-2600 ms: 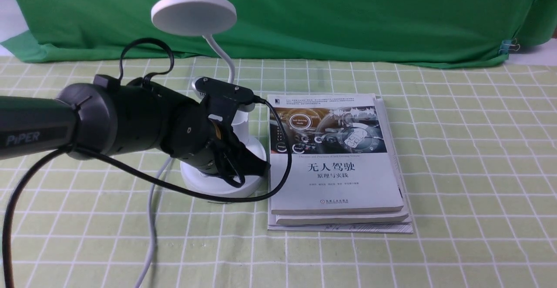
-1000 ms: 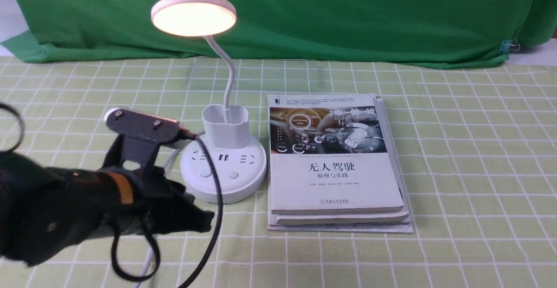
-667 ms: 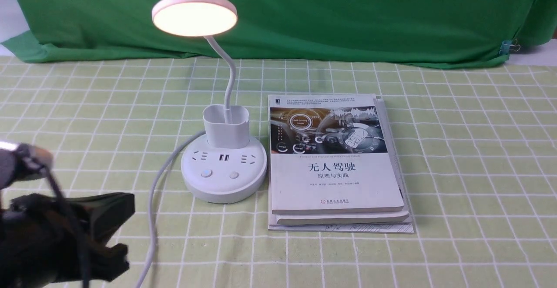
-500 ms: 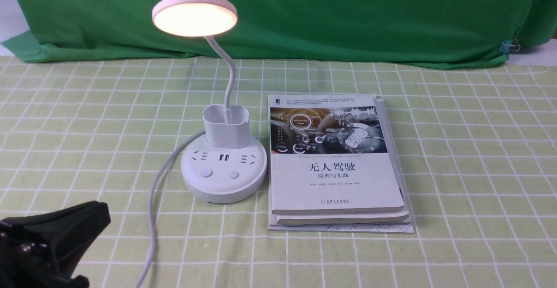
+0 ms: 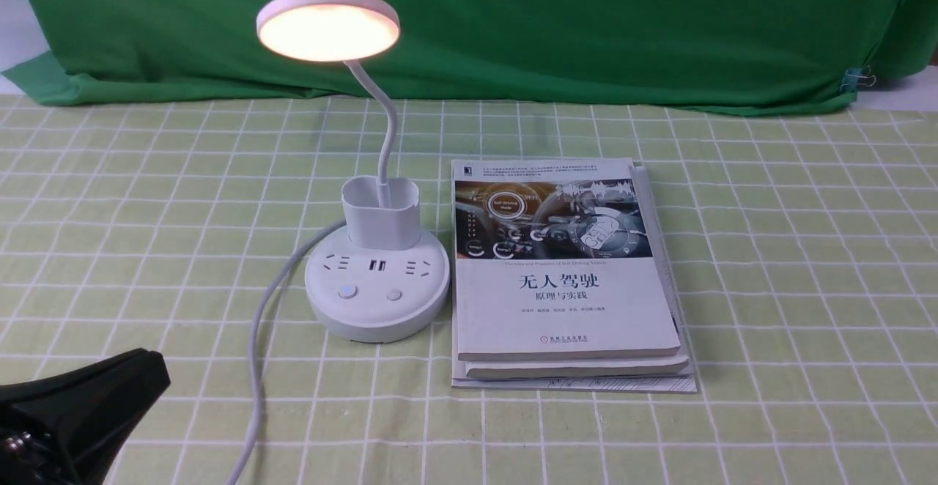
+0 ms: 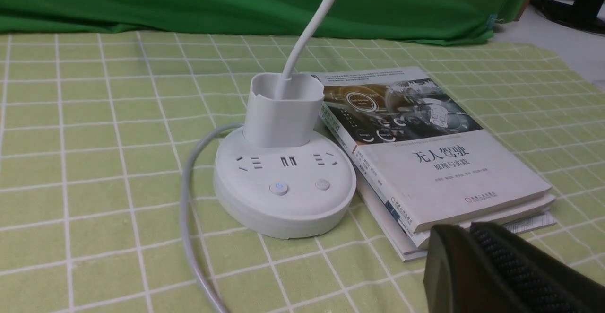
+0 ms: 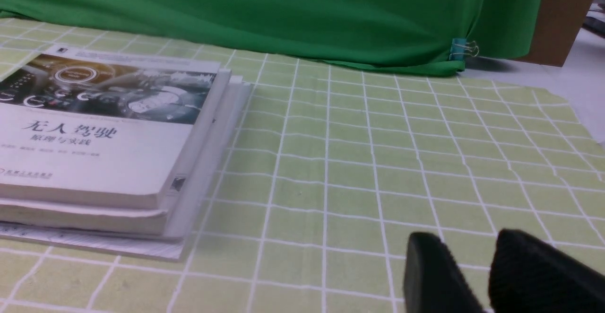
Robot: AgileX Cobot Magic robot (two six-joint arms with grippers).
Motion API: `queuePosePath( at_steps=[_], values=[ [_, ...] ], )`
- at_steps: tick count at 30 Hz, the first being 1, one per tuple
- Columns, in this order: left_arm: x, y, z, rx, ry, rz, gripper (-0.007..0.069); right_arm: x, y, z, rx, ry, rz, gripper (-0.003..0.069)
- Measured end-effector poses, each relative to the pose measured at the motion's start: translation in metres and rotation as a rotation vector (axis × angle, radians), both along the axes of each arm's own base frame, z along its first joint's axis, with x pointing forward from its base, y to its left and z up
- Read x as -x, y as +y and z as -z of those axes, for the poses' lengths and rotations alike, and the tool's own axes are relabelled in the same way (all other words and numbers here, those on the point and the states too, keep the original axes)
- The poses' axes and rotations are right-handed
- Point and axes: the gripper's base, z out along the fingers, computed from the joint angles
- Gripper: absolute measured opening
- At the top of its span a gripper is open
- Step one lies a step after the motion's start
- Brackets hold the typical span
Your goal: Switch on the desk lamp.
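The white desk lamp (image 5: 377, 287) stands left of centre on the checked cloth. Its disc head (image 5: 327, 25) glows warm. The gooseneck rises from the cup-like holder (image 5: 382, 212) on the round base, which has sockets and two buttons (image 5: 347, 293). The left button shows a small blue light in the left wrist view (image 6: 279, 187). My left gripper (image 5: 150, 371) is shut and empty at the near left corner, well clear of the lamp; it also shows in the left wrist view (image 6: 461, 230). My right gripper (image 7: 465, 242) shows only in its wrist view, slightly parted and empty, low over bare cloth.
A stack of books (image 5: 564, 272) lies right beside the lamp base, also in the left wrist view (image 6: 439, 152) and the right wrist view (image 7: 104, 133). The white cord (image 5: 256, 368) runs from the base to the near edge. A green backdrop (image 5: 586, 23) hangs behind.
The lamp head went from dark to lit. My left arm pulled back from the lamp base toward the near left corner and has nearly left the front view.
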Motion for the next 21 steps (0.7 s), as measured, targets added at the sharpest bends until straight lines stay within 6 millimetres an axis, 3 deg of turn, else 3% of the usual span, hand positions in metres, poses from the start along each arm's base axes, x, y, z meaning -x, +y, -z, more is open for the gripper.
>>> queuePosePath(
  at_steps=[14,21],
  values=[
    [0.002,0.005,0.004,-0.034,-0.034,-0.033,0.0019,0.000,0.000,0.000,0.000,0.000,0.000,0.0245],
    [0.012,0.029,0.020,-0.090,-0.232,-0.279,0.0019,0.000,0.000,0.000,0.000,0.000,0.000,0.0245]
  ],
)
